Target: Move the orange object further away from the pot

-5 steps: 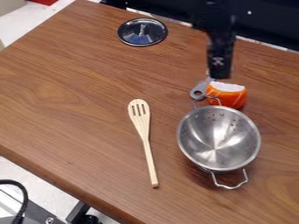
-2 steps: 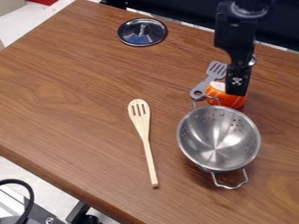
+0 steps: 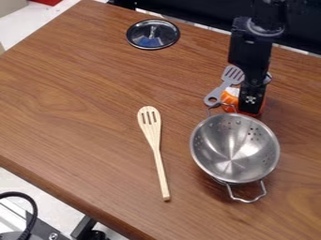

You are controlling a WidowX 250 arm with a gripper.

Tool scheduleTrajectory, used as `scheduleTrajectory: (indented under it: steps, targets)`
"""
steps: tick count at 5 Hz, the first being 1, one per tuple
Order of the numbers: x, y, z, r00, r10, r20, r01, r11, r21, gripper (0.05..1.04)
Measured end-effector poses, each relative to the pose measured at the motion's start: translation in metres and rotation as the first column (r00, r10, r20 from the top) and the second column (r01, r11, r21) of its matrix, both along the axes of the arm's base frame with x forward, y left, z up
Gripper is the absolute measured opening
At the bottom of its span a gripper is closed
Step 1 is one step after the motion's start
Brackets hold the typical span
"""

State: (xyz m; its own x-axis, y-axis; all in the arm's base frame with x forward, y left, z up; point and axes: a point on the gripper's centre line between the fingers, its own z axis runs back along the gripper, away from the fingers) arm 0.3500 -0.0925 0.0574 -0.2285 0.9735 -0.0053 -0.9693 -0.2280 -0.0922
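Note:
The black gripper (image 3: 251, 104) hangs down at the upper right, its lower end in front of the orange object (image 3: 230, 99) and hiding much of it. Whether the two touch, I cannot tell. The orange object, with a white top, lies just behind the pot, close to its rear handle. The pot is a silver metal colander (image 3: 234, 148) with holes near its rim and wire handles, standing at the right of the table.
A grey slotted spatula (image 3: 223, 86) lies just left of the orange object. The wooden slotted spoon (image 3: 156, 152) lies left of the colander. Toward the back is a round lid (image 3: 153, 34) on the brown table (image 3: 81, 101).
The gripper first moved right and toward the camera, then lower over the orange object, covering more of it. The orange object, colander, spatula, spoon and lid have kept their places.

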Motion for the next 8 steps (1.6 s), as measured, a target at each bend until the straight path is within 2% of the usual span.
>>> scheduleTrajectory:
  steps: [1, 2, 3, 4, 5, 6, 8]
  targets:
    - [-0.005, -0.005, -0.014, 1.000, -0.019, -0.017, 0.019, 0.999, 0.028, 1.000]
    - [-0.007, -0.012, -0.017, 0.999, -0.041, -0.014, 0.041, 0.999, 0.020, 1.000]
    - [-0.009, -0.014, -0.019, 0.999, -0.017, -0.031, 0.017, 1.000, 0.004, 0.951]
    - [-0.007, -0.011, -0.018, 0.999, 0.009, -0.049, -0.009, 1.000, -0.006, 0.678]
    - [-0.005, -0.009, -0.016, 0.999, 0.011, -0.044, -0.011, 1.000, -0.001, 0.509]
    - [-0.006, -0.009, -0.015, 0.998, 0.011, -0.056, -0.011, 1.000, -0.004, 0.509]
    - [0.000, -0.017, -0.007, 0.999, 0.018, -0.034, -0.018, 1.000, -0.001, 0.509]
